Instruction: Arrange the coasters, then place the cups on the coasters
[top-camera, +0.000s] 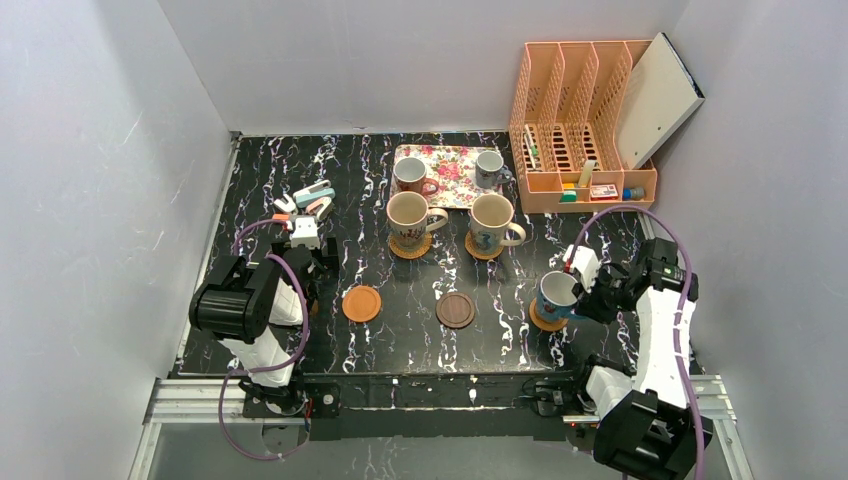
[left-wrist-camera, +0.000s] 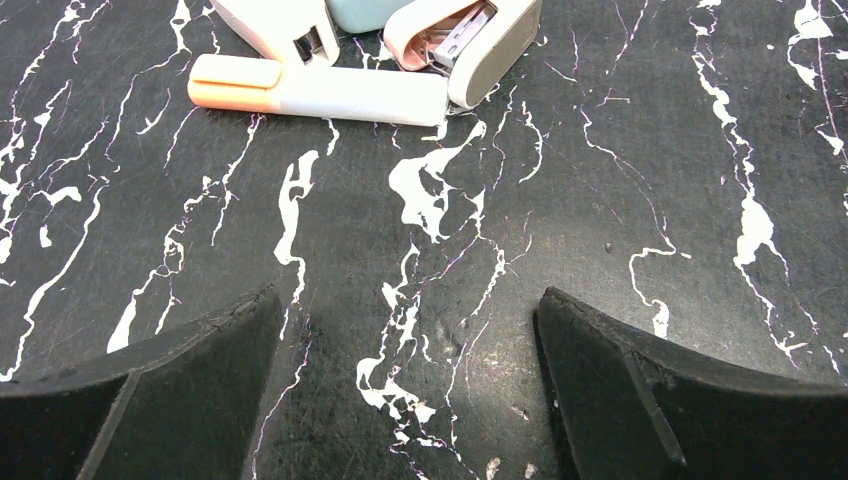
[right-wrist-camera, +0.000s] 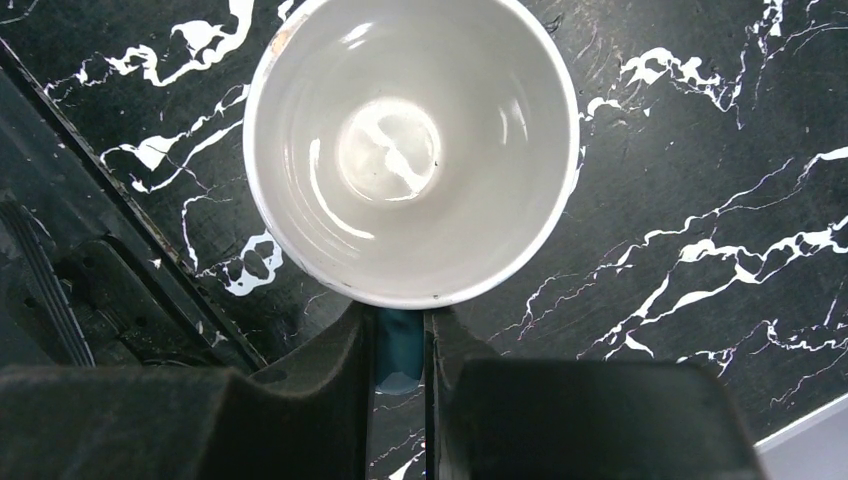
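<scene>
My right gripper (right-wrist-camera: 400, 345) is shut on the handle of the blue cup (top-camera: 556, 295), whose white inside (right-wrist-camera: 410, 150) fills the right wrist view. The cup stands over a tan coaster (top-camera: 545, 320) at the right front. Two cream cups (top-camera: 408, 215) (top-camera: 491, 219) sit on woven coasters (top-camera: 410, 248) (top-camera: 480, 248) mid-table. A smooth orange coaster (top-camera: 361, 304) and a dark brown coaster (top-camera: 455, 310) lie bare in front. A white cup with a reddish handle (top-camera: 411, 174) and a small cup with a blue handle (top-camera: 489, 168) stand on the floral tray (top-camera: 450, 190). My left gripper (left-wrist-camera: 410, 330) hangs open over bare table.
Staplers and a highlighter (left-wrist-camera: 320, 90) lie at the left rear, seen also from above (top-camera: 305, 205). An orange file rack (top-camera: 580, 120) with small items stands at the back right. Walls close in on three sides.
</scene>
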